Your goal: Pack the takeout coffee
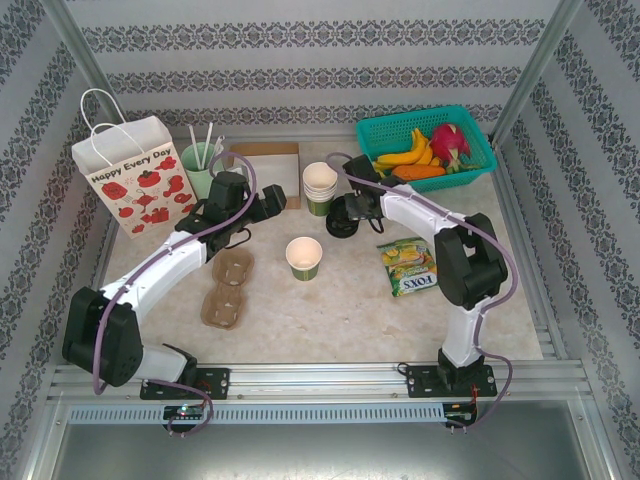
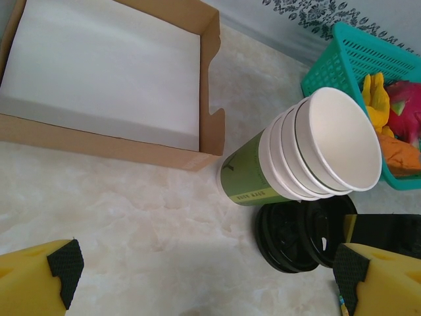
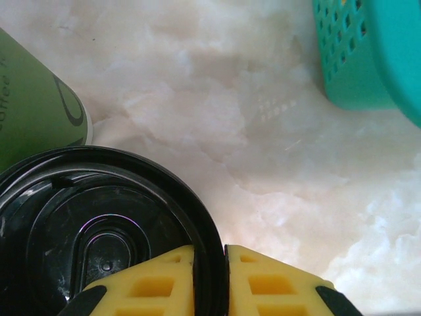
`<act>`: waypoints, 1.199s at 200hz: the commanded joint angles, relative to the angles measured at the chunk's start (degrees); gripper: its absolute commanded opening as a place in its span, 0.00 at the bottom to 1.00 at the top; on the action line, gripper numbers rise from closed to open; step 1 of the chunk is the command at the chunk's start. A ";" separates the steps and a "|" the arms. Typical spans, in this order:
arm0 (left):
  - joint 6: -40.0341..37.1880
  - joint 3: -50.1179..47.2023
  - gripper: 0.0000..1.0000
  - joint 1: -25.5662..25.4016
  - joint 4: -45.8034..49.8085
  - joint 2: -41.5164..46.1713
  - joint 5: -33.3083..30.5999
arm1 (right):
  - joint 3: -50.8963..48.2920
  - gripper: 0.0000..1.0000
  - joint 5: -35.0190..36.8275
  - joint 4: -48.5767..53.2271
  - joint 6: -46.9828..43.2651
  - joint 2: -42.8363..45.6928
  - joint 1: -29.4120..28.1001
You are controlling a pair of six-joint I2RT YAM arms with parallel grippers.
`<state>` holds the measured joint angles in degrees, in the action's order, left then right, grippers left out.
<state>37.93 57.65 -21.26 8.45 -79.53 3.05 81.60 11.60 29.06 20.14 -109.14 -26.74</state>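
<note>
Takeout coffee (image 1: 304, 257), the small dark green paper cup with cream showing inside, stands upright and uncapped near the middle of the pale marbled table (image 1: 330, 320), well apart from both arms. So the step in hand looks like fetching the cap. The right gripper (image 3: 210, 255) is down at the round black plastic lid (image 3: 99, 224), which lies just beside the stack of lidless green paper cups (image 2: 316, 148). Its yellow fingers (image 3: 164, 280) are drawn almost together and pinch the lid's rim between them. That's a thin edge grip, so the next move calls for a clean lift without dragging whatever sits beneath. Then the lid has to travel across to the open cup and press down square on its mouth. Over at the left gripper (image 2: 207, 266), the jaws stand wide apart, holding nothing and touching nothing, poised above the table short of the cup stack. The white paper bag with red print (image 1: 135, 185) waits upright at the far left, likely the final stop.
</note>
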 commanded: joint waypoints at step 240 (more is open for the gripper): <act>-4.01 10.38 0.83 -9.04 -13.13 -6.13 14.89 | -17.47 0.22 12.63 -33.39 11.23 24.93 -8.90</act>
<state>33.47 65.76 -29.65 -0.78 -85.14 18.96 64.36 21.02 -1.87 29.06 -85.91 -34.70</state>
